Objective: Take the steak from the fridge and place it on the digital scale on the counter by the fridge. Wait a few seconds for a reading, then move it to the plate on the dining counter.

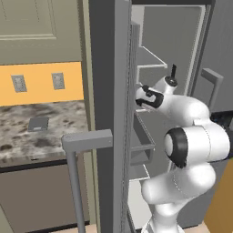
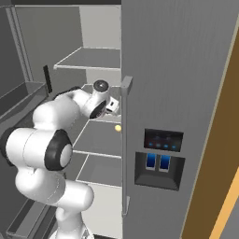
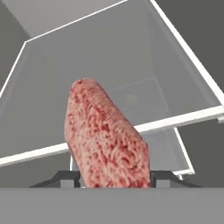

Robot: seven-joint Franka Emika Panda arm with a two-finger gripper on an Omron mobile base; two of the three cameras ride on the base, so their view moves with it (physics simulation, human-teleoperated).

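Left base view: the white arm is reaching from 5 o'clock into the open fridge point(image 1: 107, 113), its wrist sitting level with a pale shelf point(image 1: 150, 57) further in. At 9 o'clock the scale point(image 1: 38, 124) is lying flat on the stone worktop point(image 1: 41, 136), well apart from the arm, so the first drop-off is looking reachable once the arm is out of the fridge.

Right base view: the arm is entering from 7 o'clock, and the hand is tucked behind the door edge beside the middle shelves, so the fingers themselves are hidden here. A small yellow ball point(image 2: 118, 128) is resting on the shelf just below the wrist.

Hand view: the steak point(image 3: 107, 135) is rising from 6 o'clock toward the centre, seated between the two dark tips of the gripper point(image 3: 109, 179), with the shelf edges behind it. The jaws are standing partly closed, one tip at each flank of the meat; the steak is looking pinched between them, though the contact itself is lying at the frame's bottom edge. Raw meat is likely soft, floppy and a little slick, so a hold across the thick middle should be steadier than one at a thin end, with modest squeeze.
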